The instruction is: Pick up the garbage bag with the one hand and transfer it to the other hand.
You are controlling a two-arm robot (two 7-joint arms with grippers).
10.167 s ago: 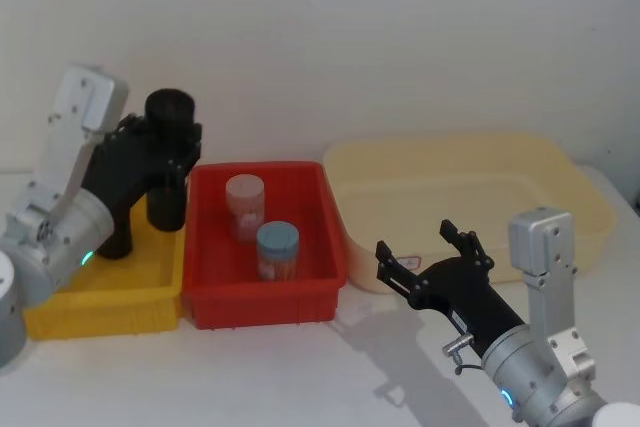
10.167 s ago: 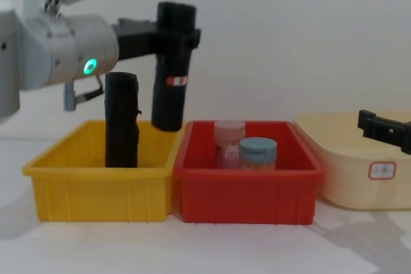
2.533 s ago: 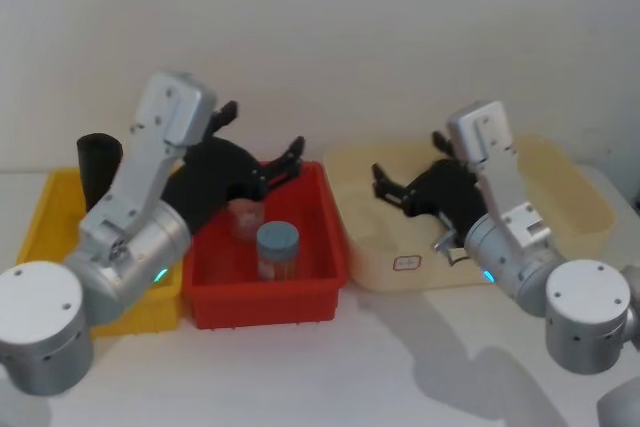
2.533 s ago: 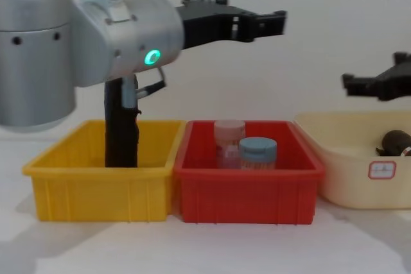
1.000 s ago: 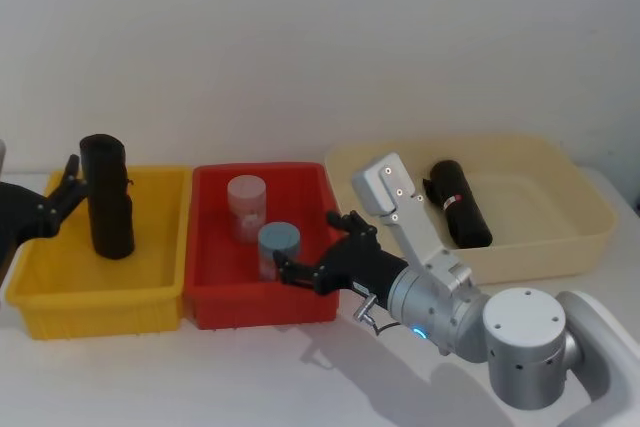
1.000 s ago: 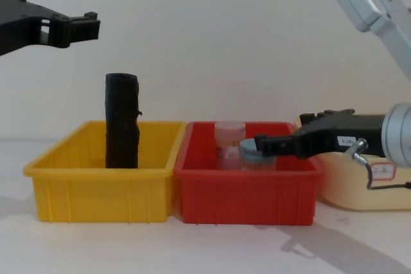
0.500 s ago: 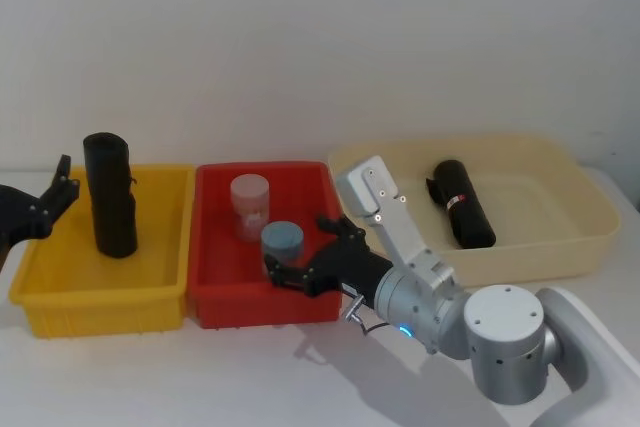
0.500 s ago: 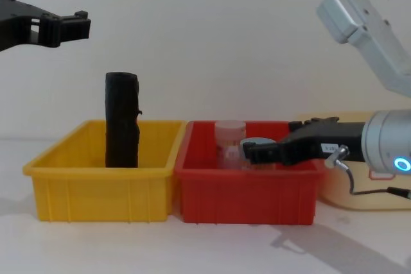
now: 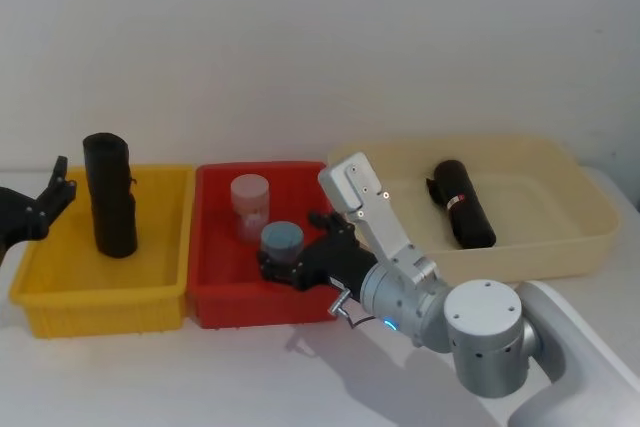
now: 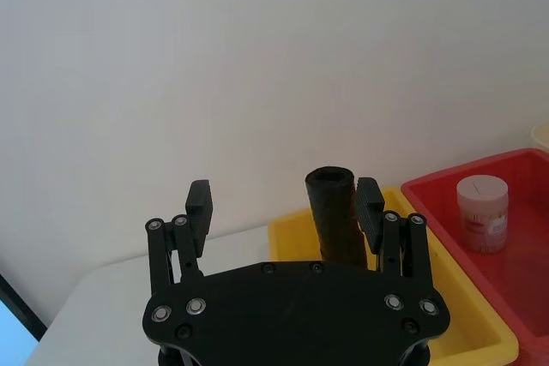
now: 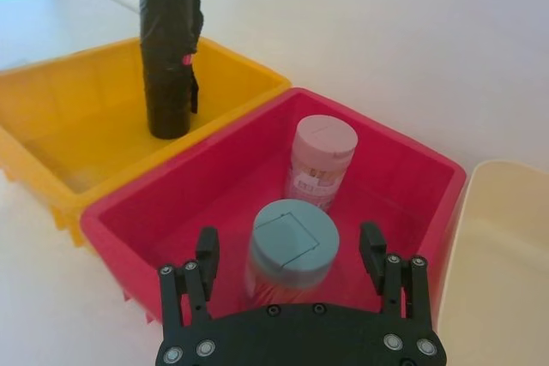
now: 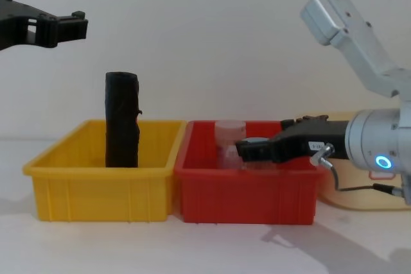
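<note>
The garbage bag (image 9: 461,202) lies on its side in the cream tub (image 9: 590,209), its red-and-white label band facing up, and nothing is touching it. Ten seconds back it hung upright in the left gripper over the yellow bin; it has since passed across and been set down, so the hand-to-hand transfer looks finished and the roll has simply been dropped off on the right side.

The right gripper (image 11: 290,256), on the arm with the blue ring, has left the tub and in the last second has pushed further in over the red bin (image 9: 209,247). Its fingers are spread wide with nothing between them, straddling the blue-lidded jar (image 11: 291,249), with the pink jar (image 11: 320,161) just beyond. That reads as a reach towards something that is no part of this task.

The left gripper (image 10: 285,205) has pulled back to the far left, beside the yellow bin (image 9: 30,277), fingers apart and empty. The wrinkled roll (image 9: 110,208) without a band stands upright in that bin, untouched throughout
</note>
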